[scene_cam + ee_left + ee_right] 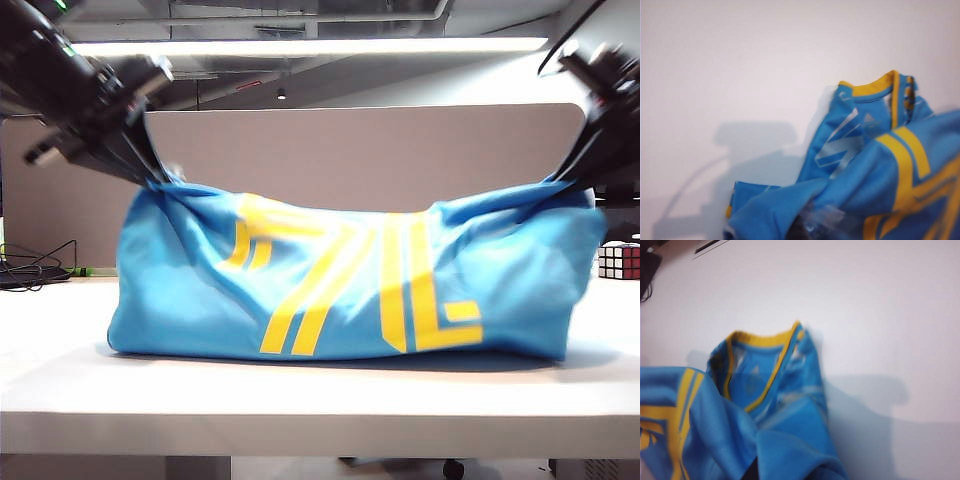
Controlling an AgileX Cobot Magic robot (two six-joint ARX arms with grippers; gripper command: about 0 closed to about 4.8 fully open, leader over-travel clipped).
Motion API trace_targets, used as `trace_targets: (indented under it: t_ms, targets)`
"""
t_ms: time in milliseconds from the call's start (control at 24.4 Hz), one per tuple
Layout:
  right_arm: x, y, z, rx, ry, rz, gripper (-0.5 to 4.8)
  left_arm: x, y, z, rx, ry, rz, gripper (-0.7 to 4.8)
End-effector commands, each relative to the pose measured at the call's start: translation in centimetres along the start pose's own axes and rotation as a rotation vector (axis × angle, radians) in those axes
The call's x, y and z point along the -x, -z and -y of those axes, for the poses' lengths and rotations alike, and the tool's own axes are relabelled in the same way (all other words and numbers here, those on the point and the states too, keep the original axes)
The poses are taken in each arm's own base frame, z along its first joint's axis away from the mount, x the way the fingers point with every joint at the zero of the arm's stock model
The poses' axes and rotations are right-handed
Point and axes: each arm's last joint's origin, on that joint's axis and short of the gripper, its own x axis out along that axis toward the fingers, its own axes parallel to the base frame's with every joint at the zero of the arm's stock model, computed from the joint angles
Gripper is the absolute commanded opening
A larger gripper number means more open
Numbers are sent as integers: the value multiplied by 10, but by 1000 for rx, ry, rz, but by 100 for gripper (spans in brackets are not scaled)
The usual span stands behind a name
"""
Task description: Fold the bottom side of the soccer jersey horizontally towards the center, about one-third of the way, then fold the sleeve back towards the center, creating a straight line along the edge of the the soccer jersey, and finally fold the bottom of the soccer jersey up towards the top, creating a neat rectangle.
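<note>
The soccer jersey point(350, 290) hung between left gripper point(160, 178) and right gripper point(570, 178) (both clamped on hem corners); uneven lowering could skew the fold.

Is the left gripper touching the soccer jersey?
Touching. The exterior view shows the left gripper pinching the raised corner of the soccer jersey, cloth bunched at its tip; the right gripper holds the opposite corner.

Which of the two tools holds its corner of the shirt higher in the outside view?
The left tool and the right tool hold the shirt at about equal height; neither is clearly higher. Both are shut on its bottom hem corners.
</note>
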Motion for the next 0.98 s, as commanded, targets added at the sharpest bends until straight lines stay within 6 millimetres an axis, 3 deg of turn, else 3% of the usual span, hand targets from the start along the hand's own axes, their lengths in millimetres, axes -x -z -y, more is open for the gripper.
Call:
trace_targets:
  t_ms: [41,328,369,410,451,492,574,739,903,985]
  targets:
    - [-31,-27,8,14,-7,17,-7,-29,-25,-11,-31,-5,14,-5]
    - [-92,-62,29,5,-2,-21,4,-92,-43,-37,-28,-22,-8,-5]
    - [-99,-66,32,17,-15,-21,57,-100,-44,-41,-30,-30,-4,-2]
    - [-104,-71,36,23,-42,-14,155,-105,-45,-48,-33,-39,11,40]
    - [-106,-77,40,25,-62,0,268,-108,-46,-52,-36,-41,27,145]
    - [-102,-84,41,28,-69,17,306,-104,-47,-59,-35,-60,40,214]
    - [-93,-92,43,24,-94,32,306,-97,-50,-64,-26,-60,51,216]
    - [-63,-99,38,12,-138,14,292,-63,-56,-71,15,-34,48,213]
    - [-30,-96,24,65,-147,-4,196,-22,-64,-64,18,-52,57,199]
    - [-14,-90,15,96,-148,6,123,1,-66,-56,-10,-51,66,146]
